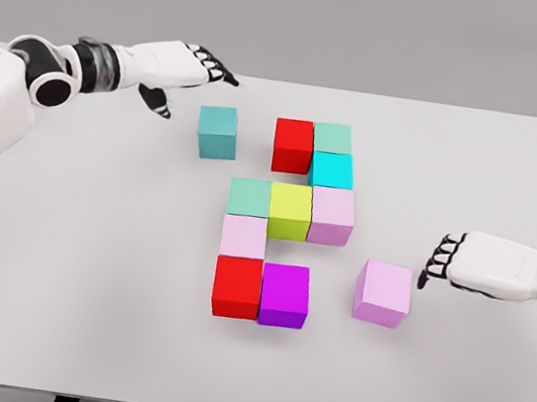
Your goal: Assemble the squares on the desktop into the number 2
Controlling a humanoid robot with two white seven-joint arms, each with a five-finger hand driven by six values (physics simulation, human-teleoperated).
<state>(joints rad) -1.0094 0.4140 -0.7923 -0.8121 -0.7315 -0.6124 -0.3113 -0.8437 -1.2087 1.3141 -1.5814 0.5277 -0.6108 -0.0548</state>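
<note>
White desktop (89,266), coloured cubes (289,211); plain grey wall (373,26)

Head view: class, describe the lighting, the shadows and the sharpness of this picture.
Head view: soft, even light; the cubes, such as the loose pink cube, cast only faint, short shadows on the white table; no glare; edges look slightly soft throughout, nothing distinctly out of focus.
</note>
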